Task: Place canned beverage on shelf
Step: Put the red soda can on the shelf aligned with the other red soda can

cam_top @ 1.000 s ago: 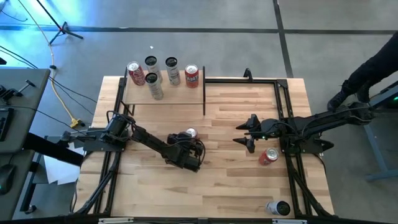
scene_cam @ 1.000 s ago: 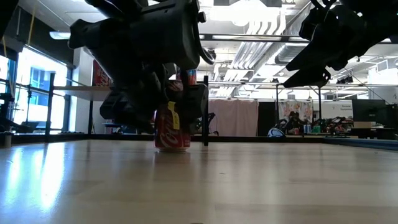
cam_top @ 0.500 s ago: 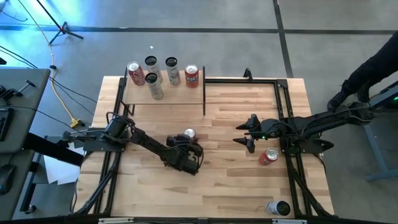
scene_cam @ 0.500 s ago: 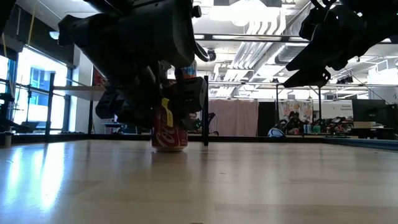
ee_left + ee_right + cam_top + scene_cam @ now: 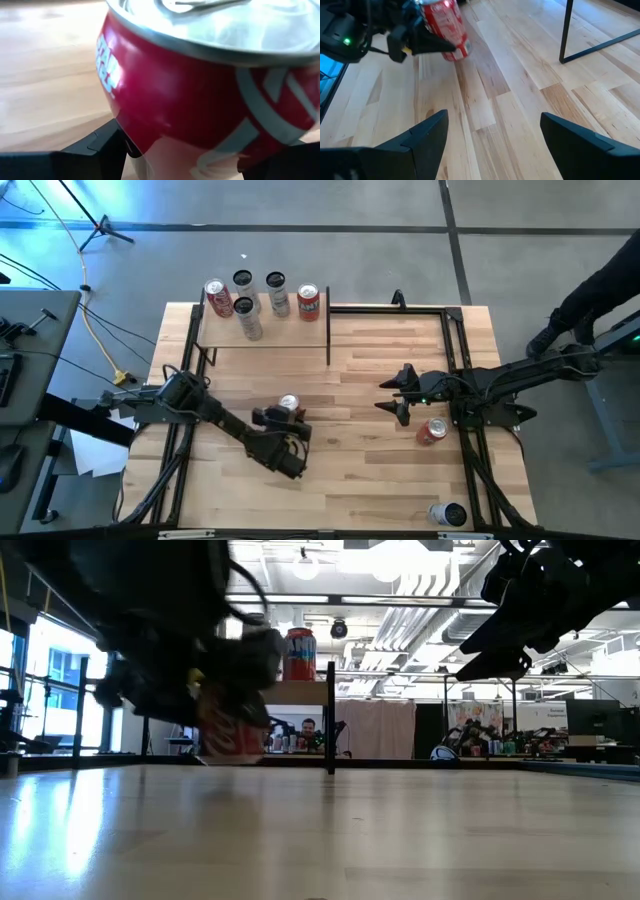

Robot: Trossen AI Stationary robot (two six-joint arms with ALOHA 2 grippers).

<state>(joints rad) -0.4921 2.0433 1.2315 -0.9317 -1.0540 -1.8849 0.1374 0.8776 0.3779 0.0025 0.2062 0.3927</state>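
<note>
left claw [image 5: 215, 690] blurred, can [image 5: 210, 85] edge-cropped — label partial

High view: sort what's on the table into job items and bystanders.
In the job:
- red can, gripped between the left gripper fingers
- shelf, already carrying five cans

Lying about:
- red can standing upright near the right gripper, which waits with its fingers apart
- silver can at the table's near right corner

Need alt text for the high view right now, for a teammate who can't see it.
The left gripper is shut on a red can mid-table. Five cans stand on the shelf at the far left; the right gripper waits open by another red can.
</note>
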